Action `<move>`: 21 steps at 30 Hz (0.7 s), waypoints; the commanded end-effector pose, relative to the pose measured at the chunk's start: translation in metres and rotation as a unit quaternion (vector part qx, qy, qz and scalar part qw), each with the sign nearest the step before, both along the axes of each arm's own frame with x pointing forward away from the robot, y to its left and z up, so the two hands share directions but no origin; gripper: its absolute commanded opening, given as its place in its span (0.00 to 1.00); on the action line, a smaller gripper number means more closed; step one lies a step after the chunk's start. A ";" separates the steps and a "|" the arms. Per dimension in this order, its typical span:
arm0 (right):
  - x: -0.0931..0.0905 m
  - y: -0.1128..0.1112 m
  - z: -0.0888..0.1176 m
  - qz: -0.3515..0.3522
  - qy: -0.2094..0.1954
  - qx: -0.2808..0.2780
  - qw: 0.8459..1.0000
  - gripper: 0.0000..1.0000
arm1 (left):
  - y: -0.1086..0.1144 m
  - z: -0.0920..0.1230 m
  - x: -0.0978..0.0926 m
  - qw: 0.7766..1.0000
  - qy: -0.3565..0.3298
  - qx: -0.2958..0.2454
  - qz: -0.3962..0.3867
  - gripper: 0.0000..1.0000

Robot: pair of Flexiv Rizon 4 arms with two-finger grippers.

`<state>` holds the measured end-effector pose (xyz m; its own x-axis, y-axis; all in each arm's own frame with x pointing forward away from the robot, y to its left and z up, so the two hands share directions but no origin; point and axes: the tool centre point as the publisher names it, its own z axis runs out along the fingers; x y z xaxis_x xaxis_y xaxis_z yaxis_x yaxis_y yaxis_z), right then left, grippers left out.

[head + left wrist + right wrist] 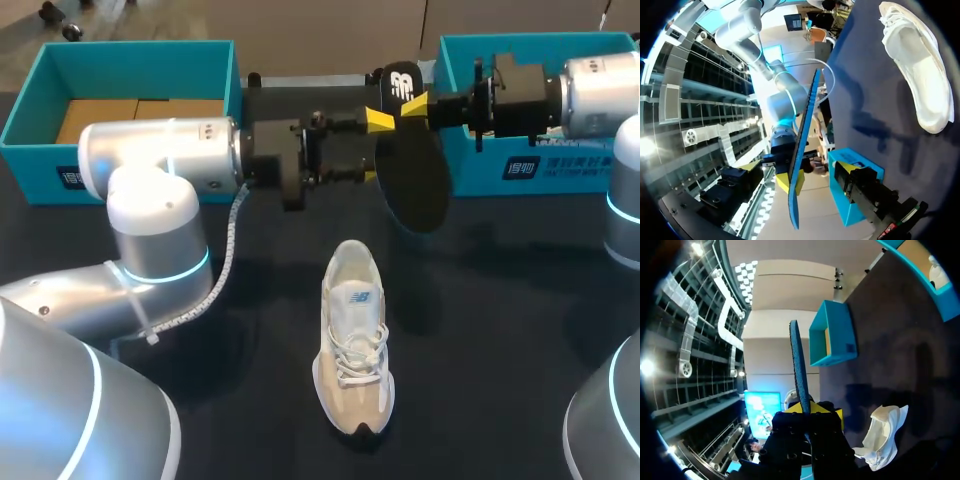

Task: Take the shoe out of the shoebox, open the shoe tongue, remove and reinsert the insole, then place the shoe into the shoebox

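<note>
A white lace-up shoe lies on the dark table, toe away from the boxes, also seen as the shoe in the left wrist view and the shoe in the right wrist view. Its dark insole hangs in the air above the table's far middle. My right gripper is shut on the insole's heel end. In the right wrist view the insole rises edge-on from my right gripper. My left gripper stands open right beside the insole's edge, its fingers spread wide. The insole shows edge-on ahead of it.
A teal shoebox with brown card inside stands at the far left. A second teal shoebox stands at the far right, behind my right arm. Dark bare table surrounds the shoe.
</note>
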<state>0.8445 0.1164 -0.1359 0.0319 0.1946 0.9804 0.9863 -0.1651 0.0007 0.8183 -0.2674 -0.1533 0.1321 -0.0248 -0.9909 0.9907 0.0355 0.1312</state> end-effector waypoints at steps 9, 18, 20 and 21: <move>0.000 0.001 0.000 0.000 0.000 -0.001 1.000 0.00 | -0.018 0.000 0.002 1.000 -0.003 -0.001 -0.003 0.59; 0.000 0.001 0.000 0.000 0.000 -0.001 1.000 0.00 | -0.021 0.006 0.000 1.000 -0.010 -0.005 -0.009 0.40; 0.000 0.001 0.000 0.000 0.000 -0.001 1.000 0.00 | -0.021 0.006 0.000 1.000 -0.011 -0.005 -0.010 0.39; 0.000 0.001 0.000 0.000 0.000 -0.001 1.000 0.00 | -0.021 0.006 0.000 1.000 -0.012 -0.006 -0.010 0.38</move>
<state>0.8444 0.1163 -0.1355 0.0325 0.1960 0.9801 0.9863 -0.1649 0.0002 0.8170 -0.2862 -0.1469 0.1523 -0.0394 -0.9875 0.9883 0.0177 0.1517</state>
